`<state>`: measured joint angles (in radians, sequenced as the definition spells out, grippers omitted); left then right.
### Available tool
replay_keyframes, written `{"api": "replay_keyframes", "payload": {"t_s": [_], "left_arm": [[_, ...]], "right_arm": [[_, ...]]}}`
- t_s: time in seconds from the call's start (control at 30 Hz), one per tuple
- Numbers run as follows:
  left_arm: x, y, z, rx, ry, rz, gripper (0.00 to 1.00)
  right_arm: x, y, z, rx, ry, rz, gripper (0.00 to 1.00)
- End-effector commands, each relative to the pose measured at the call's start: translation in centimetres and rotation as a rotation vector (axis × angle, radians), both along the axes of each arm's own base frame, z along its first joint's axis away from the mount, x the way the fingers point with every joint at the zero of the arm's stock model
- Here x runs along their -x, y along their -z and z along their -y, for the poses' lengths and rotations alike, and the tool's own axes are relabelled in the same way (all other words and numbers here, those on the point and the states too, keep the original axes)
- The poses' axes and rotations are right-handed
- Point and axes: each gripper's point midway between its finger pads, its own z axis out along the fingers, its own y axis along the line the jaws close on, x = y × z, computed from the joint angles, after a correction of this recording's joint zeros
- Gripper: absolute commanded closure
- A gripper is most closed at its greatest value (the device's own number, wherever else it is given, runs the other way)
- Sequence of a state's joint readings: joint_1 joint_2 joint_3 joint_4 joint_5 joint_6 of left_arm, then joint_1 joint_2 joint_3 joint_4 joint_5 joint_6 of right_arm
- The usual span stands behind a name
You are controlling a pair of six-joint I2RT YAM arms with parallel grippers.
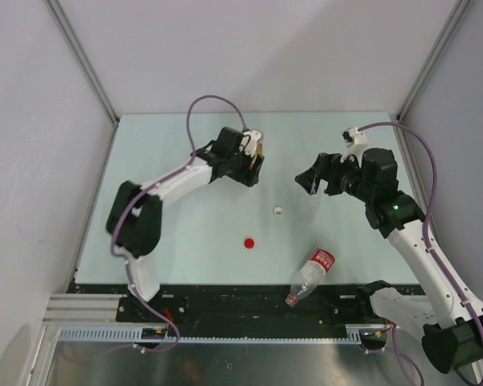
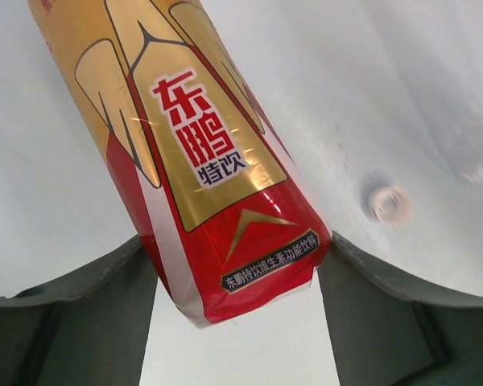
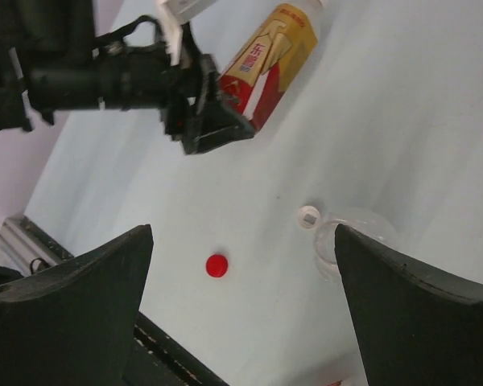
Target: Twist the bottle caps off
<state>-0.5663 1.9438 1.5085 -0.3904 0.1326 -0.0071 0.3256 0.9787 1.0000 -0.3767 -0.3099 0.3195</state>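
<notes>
My left gripper (image 1: 255,170) is shut on the lower end of the short amber bottle with the red-yellow label (image 2: 201,161). In the right wrist view this bottle (image 3: 270,48) slants up and away from the left gripper (image 3: 217,121), with a white top at its far end. My right gripper (image 1: 315,183) is open and empty above the table (image 3: 243,241). Below it the clear unlabelled bottle (image 1: 307,211) stands with its mouth open (image 3: 346,241). A white cap (image 1: 278,211) lies beside it (image 3: 309,216). A red cap (image 1: 249,242) lies loose on the table (image 3: 216,264).
The clear bottle with the red-white label (image 1: 312,273) lies on its side near the front edge, neck toward the front rail. The white cap also shows in the left wrist view (image 2: 389,203). Walls close in the table on the left, back and right.
</notes>
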Motion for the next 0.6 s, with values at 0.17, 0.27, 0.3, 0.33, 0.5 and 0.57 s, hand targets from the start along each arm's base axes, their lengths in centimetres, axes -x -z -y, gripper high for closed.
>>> {"api": "replay_keyframes", "payload": {"t_s": [0.17,0.27,0.3,0.33,0.5,0.57], "left_arm": [[8.4,-9.6,-2.9,0.212,0.049,0.178,0.63],[12.1,-11.4,-3.5,0.268,0.109,0.214,0.63],[13.3,-12.0,-3.6,0.293,0.132,0.224,0.63],[14.5,-12.5,-3.7,0.316,0.153,0.234,0.63],[19.8,-14.8,-4.2,0.429,0.252,0.276,0.63],[21.4,-15.4,-4.2,0.469,0.283,0.273,0.62]], "right_arm": [[0.1,-3.9,-3.6,-0.215,-0.138,0.033,0.01],[-0.2,-4.4,-4.9,-0.287,-0.182,0.007,0.01],[-0.3,-4.6,-5.3,-0.313,-0.198,-0.001,0.01],[-0.4,-4.7,-5.8,-0.339,-0.213,-0.018,0.01],[-0.8,-4.9,-8.7,-0.44,-0.299,-0.074,0.01],[-0.8,-4.7,-9.9,-0.47,-0.331,-0.104,0.01]]}}
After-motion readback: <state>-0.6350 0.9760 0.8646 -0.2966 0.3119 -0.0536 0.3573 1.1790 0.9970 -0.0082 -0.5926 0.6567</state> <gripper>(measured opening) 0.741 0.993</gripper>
